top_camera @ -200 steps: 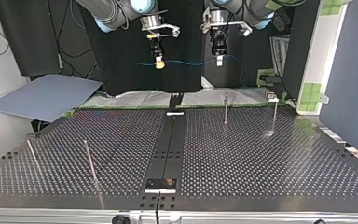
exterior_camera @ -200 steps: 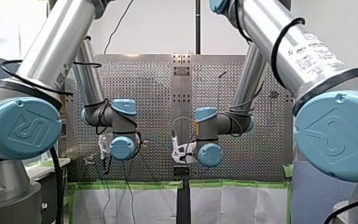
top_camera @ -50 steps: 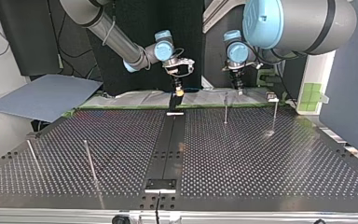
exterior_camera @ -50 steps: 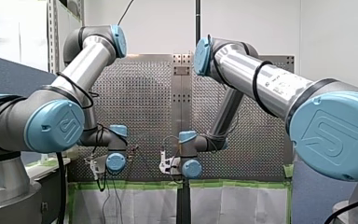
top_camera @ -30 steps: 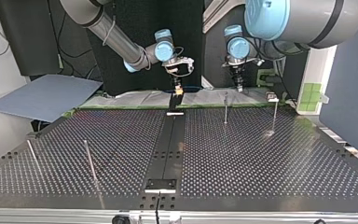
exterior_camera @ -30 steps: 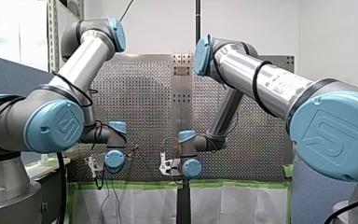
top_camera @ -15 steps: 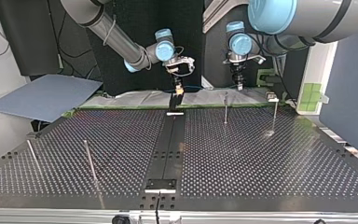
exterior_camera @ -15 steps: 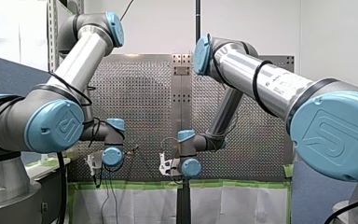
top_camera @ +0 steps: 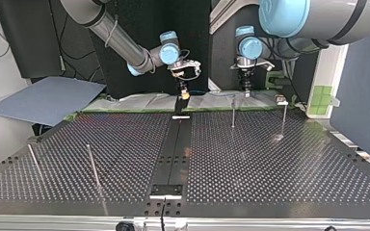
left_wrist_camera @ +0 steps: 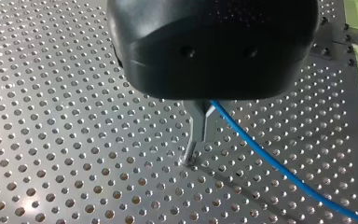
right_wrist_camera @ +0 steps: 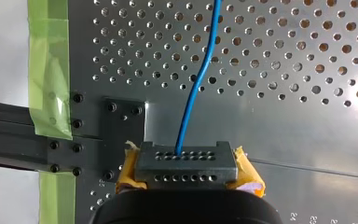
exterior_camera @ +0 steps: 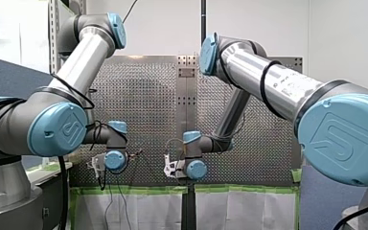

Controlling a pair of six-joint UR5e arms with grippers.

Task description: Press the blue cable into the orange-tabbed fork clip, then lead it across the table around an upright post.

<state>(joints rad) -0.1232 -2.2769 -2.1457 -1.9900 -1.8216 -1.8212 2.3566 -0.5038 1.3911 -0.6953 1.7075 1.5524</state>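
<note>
The blue cable (top_camera: 207,91) runs level between my two grippers at the table's far edge. My right gripper (top_camera: 185,94), with yellow pads, is shut on it directly above the dark clip block (top_camera: 180,105). In the right wrist view the cable (right_wrist_camera: 196,84) comes out ahead of the gripper (right_wrist_camera: 186,161) over the table. My left gripper (top_camera: 244,90) is shut on the cable (left_wrist_camera: 279,170), which trails away beside its metal fingers (left_wrist_camera: 200,134). An upright post (left_wrist_camera: 189,155) stands just under the fingertips. No orange tab is visible on the clip.
Thin posts stand at the top view's right (top_camera: 232,113) (top_camera: 284,120) and at its near left (top_camera: 92,166). Green tape (right_wrist_camera: 49,65) lines the table's edge. A grey board (top_camera: 48,98) lies past the left corner. A small bracket (top_camera: 166,191) sits on the centre rail.
Both arms have come down from mid-air to the table's far edge, with the cable still between them. Over the last second my left wrist crept slightly sideways; the right arm stayed nearly still.
</note>
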